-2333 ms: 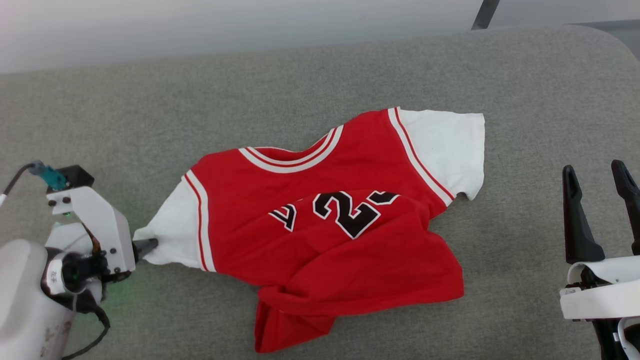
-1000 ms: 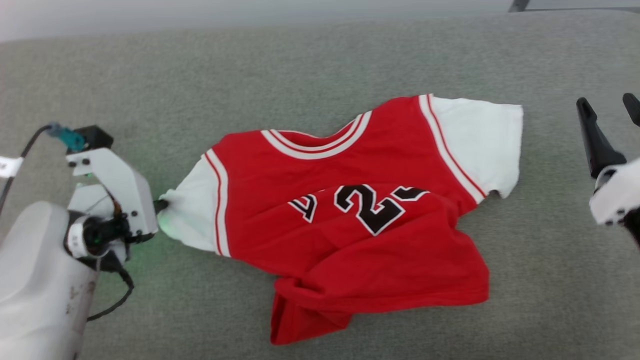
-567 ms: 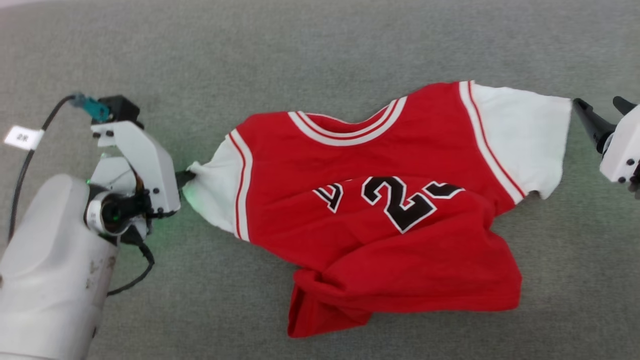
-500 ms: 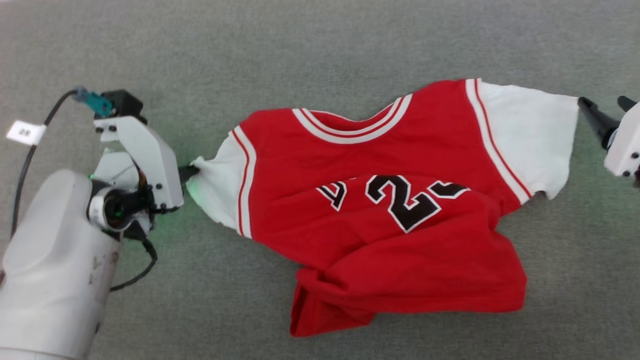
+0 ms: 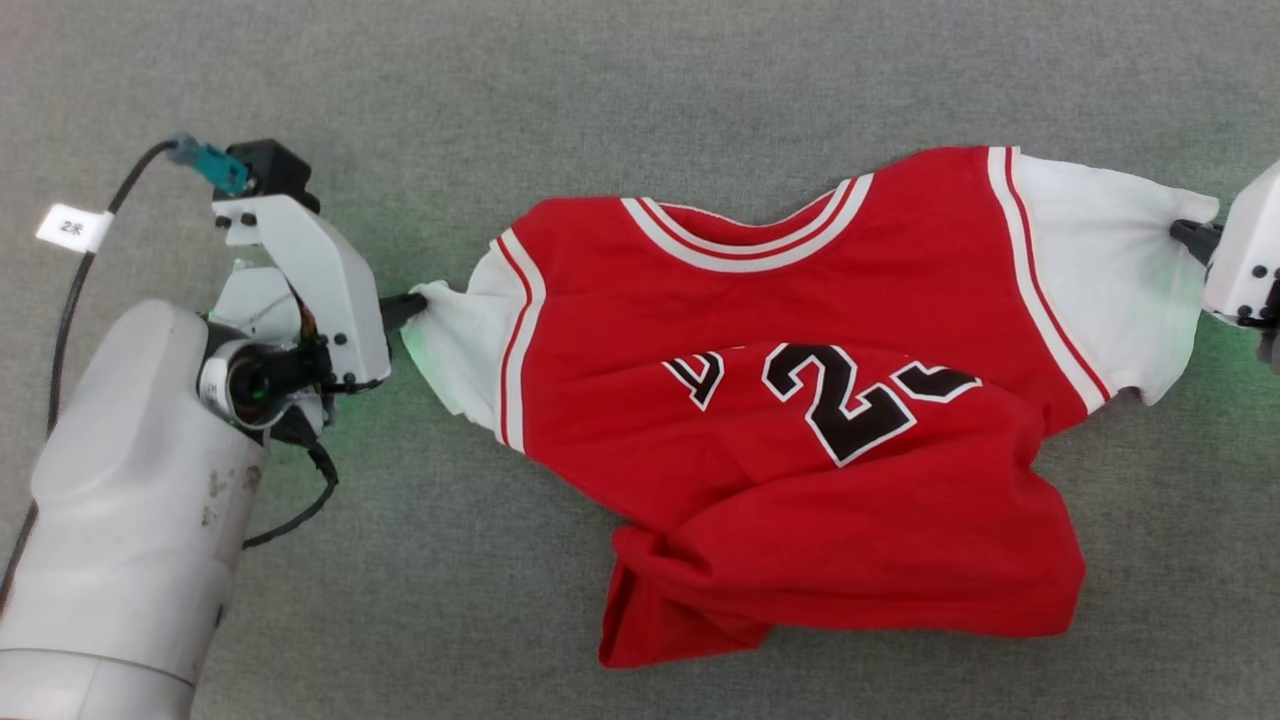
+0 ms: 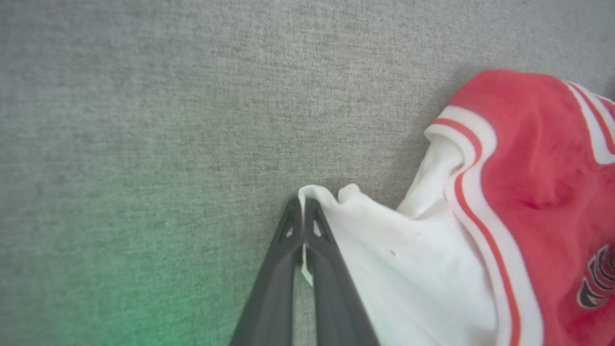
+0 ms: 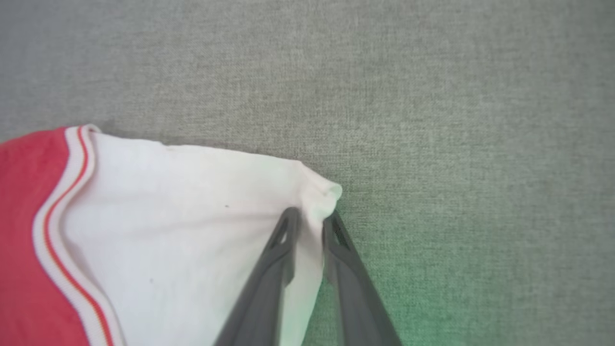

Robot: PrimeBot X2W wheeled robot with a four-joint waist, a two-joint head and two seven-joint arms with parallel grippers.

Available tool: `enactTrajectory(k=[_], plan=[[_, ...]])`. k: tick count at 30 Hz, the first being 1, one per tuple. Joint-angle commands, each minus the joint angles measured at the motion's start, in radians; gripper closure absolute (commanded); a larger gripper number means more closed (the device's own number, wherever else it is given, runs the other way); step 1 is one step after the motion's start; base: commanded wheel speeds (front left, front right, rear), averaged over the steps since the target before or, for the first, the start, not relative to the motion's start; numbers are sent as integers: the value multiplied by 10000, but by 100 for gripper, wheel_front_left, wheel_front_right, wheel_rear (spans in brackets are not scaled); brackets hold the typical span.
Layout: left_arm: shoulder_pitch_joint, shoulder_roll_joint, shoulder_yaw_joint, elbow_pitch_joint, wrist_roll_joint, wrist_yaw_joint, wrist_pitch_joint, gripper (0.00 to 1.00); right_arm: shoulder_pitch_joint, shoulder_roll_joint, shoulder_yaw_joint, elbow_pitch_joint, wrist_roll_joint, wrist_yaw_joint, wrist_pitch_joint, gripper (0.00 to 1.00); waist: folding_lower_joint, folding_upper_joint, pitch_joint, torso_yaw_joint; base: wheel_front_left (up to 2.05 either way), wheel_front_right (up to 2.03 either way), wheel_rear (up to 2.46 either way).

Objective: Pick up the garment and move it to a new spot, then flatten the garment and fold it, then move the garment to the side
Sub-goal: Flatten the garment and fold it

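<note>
The left tool (image 6: 303,207) is closed tight on the left sleeve hem of the shirt (image 5: 780,300). The right tool (image 7: 311,217), a slit apart, grips the right sleeve corner.

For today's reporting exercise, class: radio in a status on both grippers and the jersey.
Left gripper shut on left-side sleeve edge. Right gripper pinching opposite sleeve corner. Garment rumpled, hem bunched. No obstruction seen.
</note>
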Motion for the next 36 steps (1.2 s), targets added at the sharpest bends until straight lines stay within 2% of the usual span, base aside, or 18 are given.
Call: enactTrajectory(k=[1, 10, 22, 27, 36], plan=[[344, -20, -151, 440, 97, 93, -1, 100, 64, 164, 62, 205, -66, -6, -16, 100, 0, 0, -43, -14, 0, 0, 0], [-342, 397, -13, 714, 86, -69, -206, 100, -688, 305, -46, 499, 453, -5, -366, 100, 0, 0, -682, -354, 0, 0, 0], [-2336, 812, -75, 522, 599, -39, -635, 100, -2165, 516, 1019, -718, 791, -6, -1148, 100, 0, 0, -2175, -888, 0, 0, 0], [-3366, 996, -188, 544, 1087, -117, -1398, 100, -2932, 599, 1726, -925, 761, -6, -2172, 100, 0, 0, -2572, -1006, 0, 0, 0], [-4940, 1019, -230, 1056, 1574, -217, -2983, 100, -4234, 349, 2975, -569, 573, -6, -5278, 100, 0, 0, -2958, -1006, 0, 0, 0]])
